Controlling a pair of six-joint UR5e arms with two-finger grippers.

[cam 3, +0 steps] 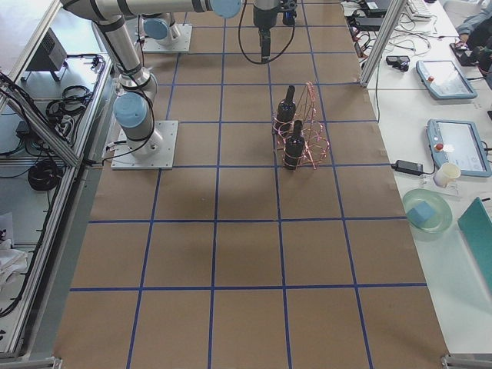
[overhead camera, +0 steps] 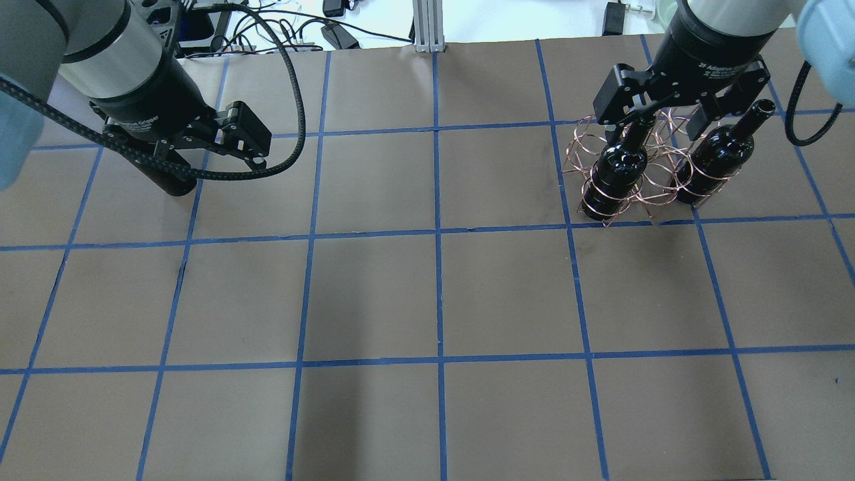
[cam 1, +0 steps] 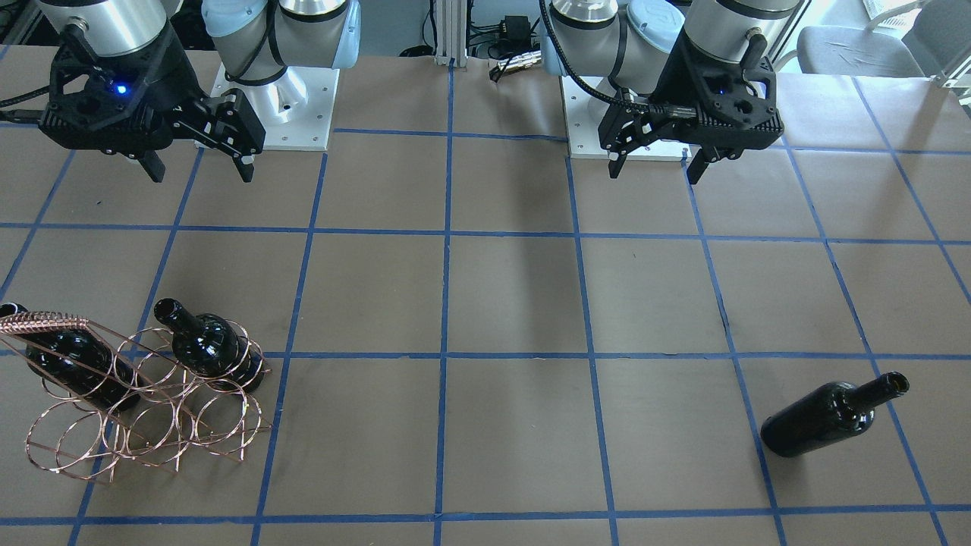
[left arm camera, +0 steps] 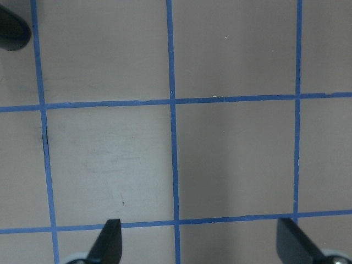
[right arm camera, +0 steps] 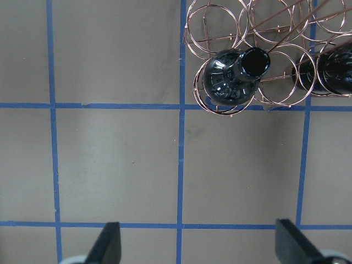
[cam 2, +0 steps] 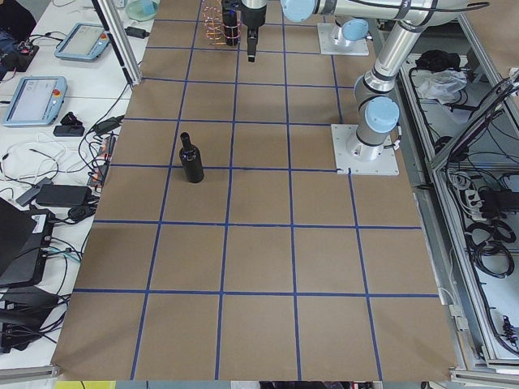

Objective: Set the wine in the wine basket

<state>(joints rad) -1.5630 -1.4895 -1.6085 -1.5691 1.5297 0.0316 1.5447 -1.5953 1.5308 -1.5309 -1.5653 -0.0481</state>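
We log: bottle [cam 1: 827,417] upright on surface [cam 1: 516,303], well apart from wire basket [cam 1: 152,413]; left gripper [cam 1: 655,168] and right gripper [cam 1: 201,173] both wide, empty.

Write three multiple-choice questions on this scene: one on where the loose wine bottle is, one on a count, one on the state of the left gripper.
1. Where is the wine? A. standing on the table, far from the wine basket B. on top of that basket C. inside that basket
2. How many dark bottles sit in the wine basket? A. none B. two C. four
3. The left gripper is: A. shut on the wine B. shut on nothing C. open and empty
Key: 1 A, it stands alone; 2 B, two sit in the rings; 3 C, its jaws stand apart, nothing between.
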